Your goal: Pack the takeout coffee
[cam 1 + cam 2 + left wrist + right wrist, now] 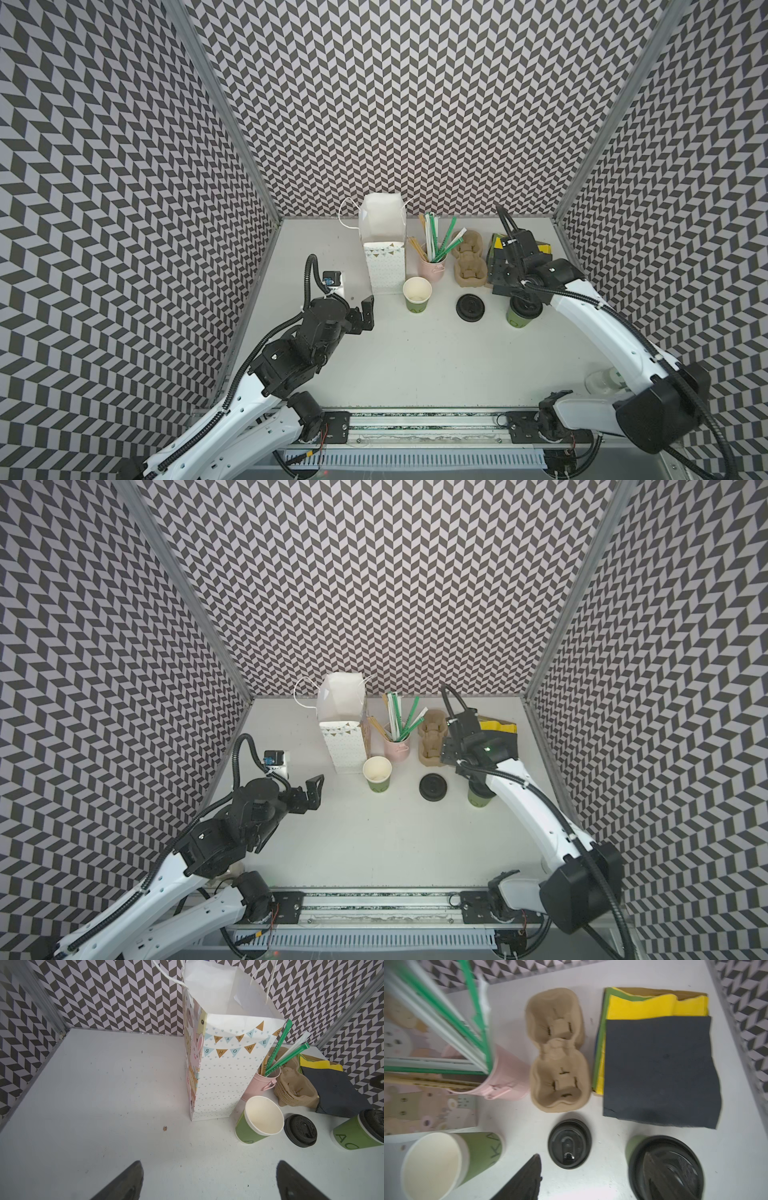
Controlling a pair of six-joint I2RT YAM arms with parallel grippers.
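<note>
1. The takeout coffee [521, 318] stands upright on the right of the table, its black lid on. It sits near the front of the dark napkins [660, 1070], well apart from the paper bag [384, 266].
2. The right gripper [593, 1167] hangs directly over it with its jaws apart. One finger lies across the lid and the other is out beside the loose lid [470, 306]. The right wrist view is blurred, so I cannot tell whether that finger touches the lid.
3. The step in hand looks like seating the lid or taking hold of the cup. To do it well:
   - Centre the jaws on the cup first, since they now sit off to one side.
   - Press evenly around the rim, because a one-sided push would probably tip the cup.
4. For the grasp, come down around the green wall below the lid, not on the lid itself. Close gently, as paper walls likely buckle.
5. Lift straight up, clear of the cardboard cup carrier [469, 264] and the pink cup of straws [432, 266].
6. The left gripper [209, 1163] hovers wide open over bare table beside the bag. It could steady the bag's mouth.
7. Leave the unlidded green cup [417, 294] alone.
</note>
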